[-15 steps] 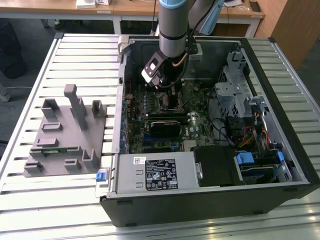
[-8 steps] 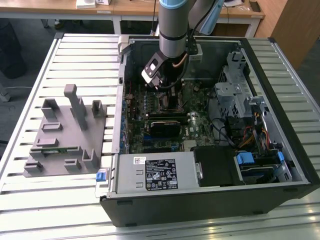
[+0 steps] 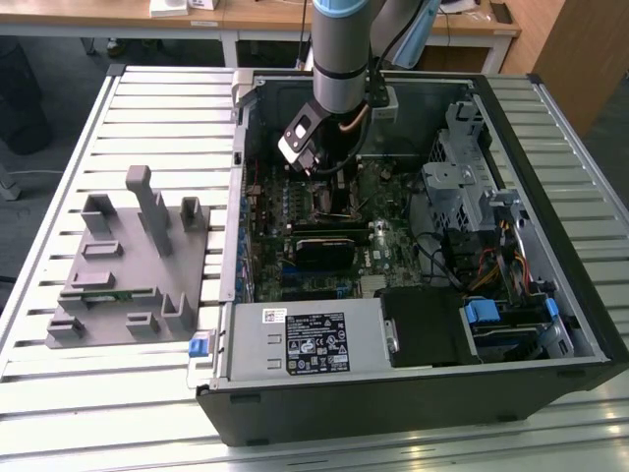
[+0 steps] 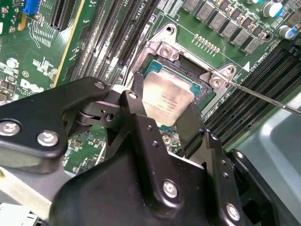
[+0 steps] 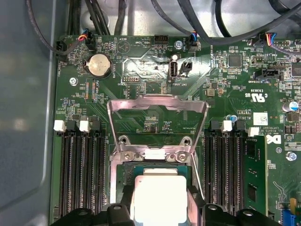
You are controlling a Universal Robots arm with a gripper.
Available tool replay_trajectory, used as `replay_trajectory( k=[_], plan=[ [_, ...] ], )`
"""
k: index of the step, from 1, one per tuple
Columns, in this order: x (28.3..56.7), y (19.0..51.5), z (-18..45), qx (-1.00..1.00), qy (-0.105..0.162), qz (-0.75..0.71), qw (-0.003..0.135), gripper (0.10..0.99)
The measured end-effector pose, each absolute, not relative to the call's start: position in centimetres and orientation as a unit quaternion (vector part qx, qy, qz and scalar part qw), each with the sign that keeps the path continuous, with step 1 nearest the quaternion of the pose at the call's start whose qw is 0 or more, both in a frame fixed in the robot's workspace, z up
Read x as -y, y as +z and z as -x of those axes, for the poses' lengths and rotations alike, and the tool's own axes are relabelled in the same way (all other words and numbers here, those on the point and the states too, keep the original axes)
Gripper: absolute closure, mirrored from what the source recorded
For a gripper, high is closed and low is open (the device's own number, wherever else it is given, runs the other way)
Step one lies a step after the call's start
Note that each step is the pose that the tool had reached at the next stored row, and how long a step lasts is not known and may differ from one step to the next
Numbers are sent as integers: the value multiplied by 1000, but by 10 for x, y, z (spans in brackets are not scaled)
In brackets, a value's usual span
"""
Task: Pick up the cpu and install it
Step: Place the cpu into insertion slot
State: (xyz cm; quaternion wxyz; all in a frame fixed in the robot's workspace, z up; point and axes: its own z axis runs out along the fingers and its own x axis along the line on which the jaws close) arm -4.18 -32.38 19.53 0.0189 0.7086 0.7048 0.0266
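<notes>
On the slatted counter (image 3: 59,147), an open case (image 3: 393,413) lying on its side, with a grey tray (image 3: 128,265) just beside it toward the exterior view's left. Inside the case, the green board (image 3: 393,246), and reaching down over it, the arm (image 3: 339,49). In the second wrist view, gripper (image 4: 164,110) pinching the cpu (image 4: 167,94) by two opposite edges, right over the socket (image 4: 165,51). Seated or held just above: cannot tell. In the first wrist view, load plate (image 5: 157,101) swung open, clear of the socket.
</notes>
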Motion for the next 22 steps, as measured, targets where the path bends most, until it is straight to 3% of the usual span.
replay_trajectory(
  k=[22],
  plan=[
    [320,195,42,-705,27,-709,19,557]
  ],
)
